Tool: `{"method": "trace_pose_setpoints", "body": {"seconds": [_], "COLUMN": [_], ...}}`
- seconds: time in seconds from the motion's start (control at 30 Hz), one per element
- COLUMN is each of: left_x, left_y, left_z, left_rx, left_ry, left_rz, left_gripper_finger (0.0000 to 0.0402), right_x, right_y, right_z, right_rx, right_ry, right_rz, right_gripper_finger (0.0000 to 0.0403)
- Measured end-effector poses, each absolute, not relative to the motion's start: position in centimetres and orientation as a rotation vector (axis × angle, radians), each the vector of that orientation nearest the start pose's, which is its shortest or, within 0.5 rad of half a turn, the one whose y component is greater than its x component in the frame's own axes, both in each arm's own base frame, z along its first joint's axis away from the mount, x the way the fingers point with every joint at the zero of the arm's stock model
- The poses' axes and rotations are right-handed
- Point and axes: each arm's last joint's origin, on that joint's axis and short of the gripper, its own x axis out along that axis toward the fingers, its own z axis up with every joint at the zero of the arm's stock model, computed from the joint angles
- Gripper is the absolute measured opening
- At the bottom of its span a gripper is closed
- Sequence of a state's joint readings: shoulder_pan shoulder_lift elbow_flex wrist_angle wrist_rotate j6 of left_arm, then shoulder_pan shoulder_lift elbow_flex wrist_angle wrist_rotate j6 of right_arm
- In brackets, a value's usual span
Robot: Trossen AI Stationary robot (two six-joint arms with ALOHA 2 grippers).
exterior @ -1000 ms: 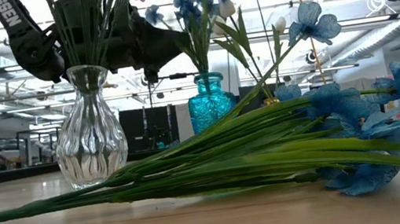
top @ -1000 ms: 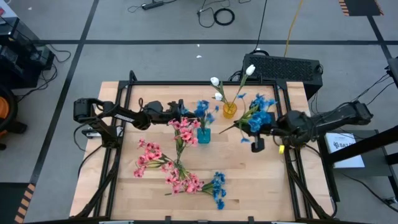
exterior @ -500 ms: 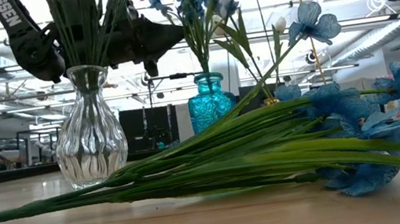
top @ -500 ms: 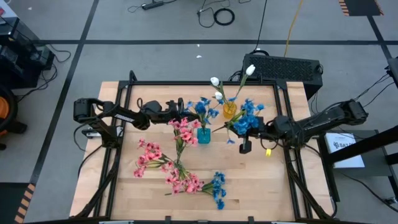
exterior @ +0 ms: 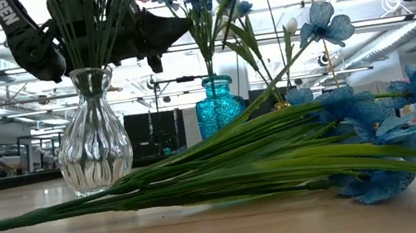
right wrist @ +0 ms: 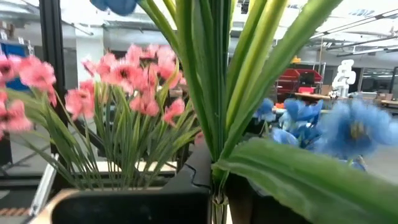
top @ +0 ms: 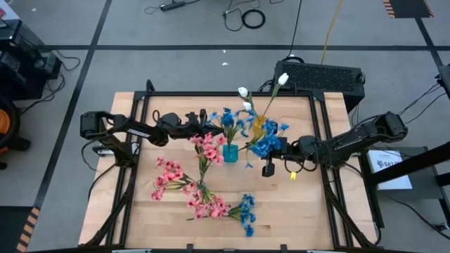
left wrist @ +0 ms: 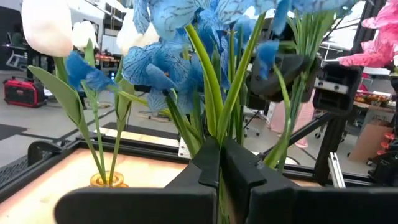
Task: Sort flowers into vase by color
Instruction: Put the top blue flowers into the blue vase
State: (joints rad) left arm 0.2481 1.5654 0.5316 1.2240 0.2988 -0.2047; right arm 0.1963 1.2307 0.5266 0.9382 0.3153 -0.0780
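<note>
My left gripper (top: 208, 127) is shut on a blue-blossomed spray (top: 229, 121) that stands above the teal vase (top: 230, 152). In the low view its stems reach down into the teal vase's neck (exterior: 215, 82). My right gripper (top: 275, 148) is shut on a second blue spray (top: 268, 140), held in the air between the teal vase and the yellow vase (top: 259, 125). White tulip buds (top: 282, 79) stand in the yellow vase. Pink blossoms (top: 208, 147) stand in a clear glass vase (exterior: 96, 141). My left gripper pinches the bundled green stems (left wrist: 217, 132) of the blue spray between its two fingers, below the blossoms, coming level from the table's left and lying across the stems. The spray stands upright. My right gripper pinches its blue spray's green stems (right wrist: 214, 146) between both fingers, coming from the table's right across the stems. This spray is lifted clear of the table.
A blue spray (top: 246, 209) lies flat on the near half of the wooden table (top: 309, 211). In the low view the lying blue spray (exterior: 344, 141) fills the foreground. A black frame (top: 211, 94) borders the table.
My right gripper has carried its blue spray toward the table's left, from near the right frame rail to beside the teal and yellow vases. The blue blossoms held by my left gripper have risen a little above the teal vase.
</note>
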Motion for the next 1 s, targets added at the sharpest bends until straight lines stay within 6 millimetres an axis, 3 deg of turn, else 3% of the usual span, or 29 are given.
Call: {"method": "trace_pose_setpoints", "body": {"seconds": [0.63, 1.0], "left_x": [27.9, 27.5], "left_y": [6.6, 7.1], "left_z": [21.1, 20.8], "left_rx": [-0.146, -0.153], "left_ry": [-0.197, -0.176], "left_rz": [-0.043, -0.015], "left_gripper_finger": [0.0007, 0.0007], "right_x": [26.8, 26.9], "right_y": [3.9, 3.6], "right_z": [23.2, 23.2], "right_rx": [-0.142, -0.131], "right_ry": [-0.139, -0.149], "right_rz": [-0.152, -0.189], "right_gripper_finger": [0.0011, 0.0011]}}
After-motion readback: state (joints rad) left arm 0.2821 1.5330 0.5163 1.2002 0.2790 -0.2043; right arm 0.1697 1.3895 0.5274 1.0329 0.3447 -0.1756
